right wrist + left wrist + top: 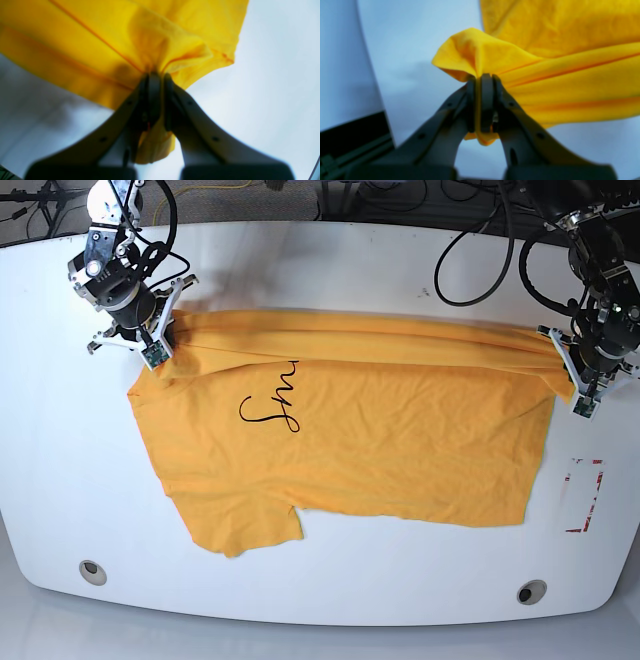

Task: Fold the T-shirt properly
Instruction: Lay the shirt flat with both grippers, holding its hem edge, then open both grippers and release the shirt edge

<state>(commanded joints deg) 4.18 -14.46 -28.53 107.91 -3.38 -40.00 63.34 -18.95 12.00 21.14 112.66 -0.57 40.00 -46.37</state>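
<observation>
The orange-yellow T-shirt [380, 440] lies spread on the white table [330, 270], one sleeve pointing to the front left. Its far edge is folded over toward the front, covering part of the black script [268, 405]. At the fold's right end my left gripper [560, 350] is shut on bunched fabric; the left wrist view shows cloth [570, 75] pinched in that gripper [483, 77] and raised off the table. At the fold's left end my right gripper [168, 332] is also shut on the shirt [75, 50], the fabric gathered where the gripper [156, 76] closes.
A red-outlined marking [583, 495] sits on the table right of the shirt. Two round holes [92, 571] [531, 591] lie near the front edge. Black cables [480, 240] hang behind the far edge.
</observation>
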